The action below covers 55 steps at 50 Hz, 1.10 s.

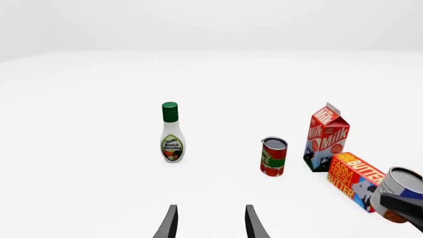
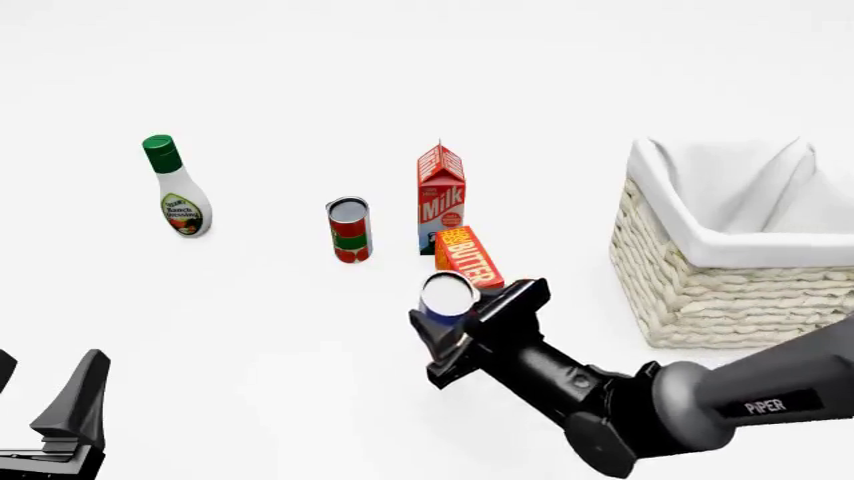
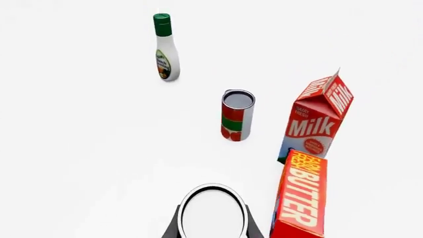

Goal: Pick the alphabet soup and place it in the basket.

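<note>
The alphabet soup (image 2: 449, 296), a small can with a silver-white top and a blue label, sits between my right gripper's (image 2: 463, 312) fingers, just in front of the butter box. My right gripper is shut on it. In the right wrist view the can's top (image 3: 213, 210) fills the gap between the fingers (image 3: 173, 227). In the left wrist view the can (image 1: 398, 187) shows tilted in the dark finger. The basket (image 2: 694, 292), cream wicker with a white lining, stands at the right. My left gripper (image 2: 40, 388) is open and empty at the near left, as its own view (image 1: 210, 219) also shows.
A ranch dressing bottle (image 2: 176, 188) stands at the far left. A red-and-green can (image 2: 348, 231), a milk carton (image 2: 442, 198) and a butter box (image 2: 469, 258) stand close together in the middle, right beside the held can.
</note>
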Each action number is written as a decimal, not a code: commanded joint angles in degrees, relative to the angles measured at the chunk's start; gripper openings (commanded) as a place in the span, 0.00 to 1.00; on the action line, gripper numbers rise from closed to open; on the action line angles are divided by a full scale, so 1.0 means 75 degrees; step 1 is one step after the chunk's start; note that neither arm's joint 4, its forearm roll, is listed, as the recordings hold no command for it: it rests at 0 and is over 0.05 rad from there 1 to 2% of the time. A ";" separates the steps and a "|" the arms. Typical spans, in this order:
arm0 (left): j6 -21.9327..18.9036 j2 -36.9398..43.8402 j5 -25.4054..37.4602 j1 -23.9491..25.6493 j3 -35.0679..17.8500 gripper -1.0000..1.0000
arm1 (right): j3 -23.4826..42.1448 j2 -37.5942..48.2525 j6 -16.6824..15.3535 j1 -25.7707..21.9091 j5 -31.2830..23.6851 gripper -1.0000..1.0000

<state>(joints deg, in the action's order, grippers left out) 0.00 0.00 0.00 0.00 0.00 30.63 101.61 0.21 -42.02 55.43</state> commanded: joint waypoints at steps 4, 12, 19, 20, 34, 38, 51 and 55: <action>0.0000 0.0000 0.0000 0.0000 0.0000 1.00 | -0.0360 -0.1547 0.0018 0.0104 -0.0337 0.00; 0.0000 0.0000 0.0000 0.0000 0.0000 1.00 | -0.0476 -0.2434 -0.0115 0.0144 -0.0674 0.00; 0.0000 0.0000 0.0000 0.0000 0.0000 1.00 | -0.0517 -0.3303 -0.0302 0.0279 -0.1101 0.00; 0.0000 0.0000 0.0000 0.0000 0.0000 1.00 | -0.0524 -0.3447 -0.0336 0.0312 -0.1173 0.00; 0.0000 0.0000 0.0000 0.0000 0.0000 1.00 | -0.0522 -0.5040 -0.0709 0.0826 -0.2019 0.00; 0.0000 0.0000 0.0000 0.0000 0.0000 1.00 | -0.0490 -0.5445 -0.0800 0.1038 -0.2281 0.00; 0.0000 0.0000 0.0000 0.0000 0.0000 1.00 | -0.0258 -0.6461 -0.1166 0.1747 -0.3144 0.00; 0.0000 0.0000 0.0000 0.0000 0.0000 1.00 | -0.0163 -0.6692 -0.1265 0.1940 -0.3374 0.00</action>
<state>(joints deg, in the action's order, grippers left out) 0.00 0.00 0.00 0.00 0.00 27.77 57.11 -8.41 -31.07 34.42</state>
